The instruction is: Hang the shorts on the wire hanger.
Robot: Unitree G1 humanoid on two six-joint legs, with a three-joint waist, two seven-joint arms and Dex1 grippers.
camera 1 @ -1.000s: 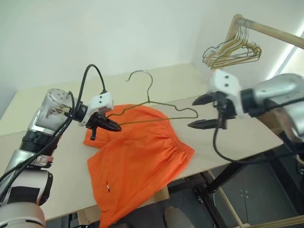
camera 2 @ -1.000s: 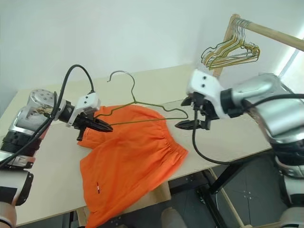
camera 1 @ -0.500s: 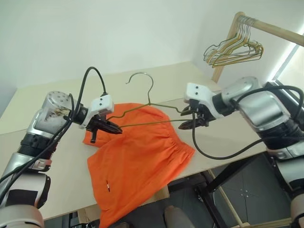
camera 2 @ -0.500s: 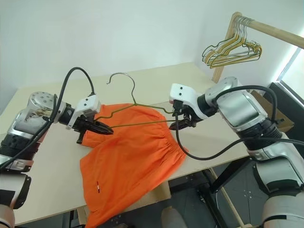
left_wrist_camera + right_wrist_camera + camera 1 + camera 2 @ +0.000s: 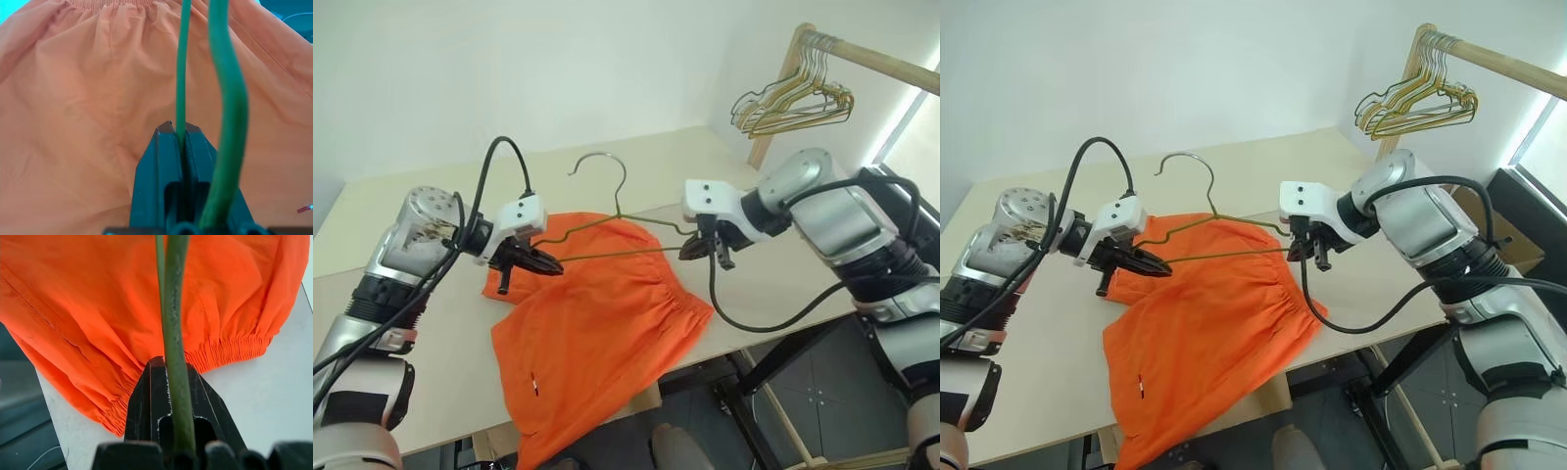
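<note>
Beige table (image 5: 783, 284), flat and wide, bearing the task items. Wooden rail (image 5: 862, 54) at upper right, carrying a bunch of gold and dark hangers (image 5: 793, 103).

Orange shorts (image 5: 597, 323) spread flat on table, one lower corner draped over the near edge; gathered waistband toward the right side. Not yet on hanger.

Thin grey-olive wire hanger (image 5: 617, 220) held up above shorts, hook upward, triangle spanning between both grippers, bottom bar running just over the fabric.

Left gripper (image 5: 551, 264) at hanger's left end, pointing down and to the right; jaws pinched tight on the wire, as seen in left wrist view, wire passing between the closed fingers (image 5: 161, 166).

Right gripper (image 5: 690, 252) at hanger's right end, pointing down and to the left; jaws clamped on the wire, right wrist view showing wire seated between the black fingers (image 5: 146, 401), waistband and table directly beyond.
</note>
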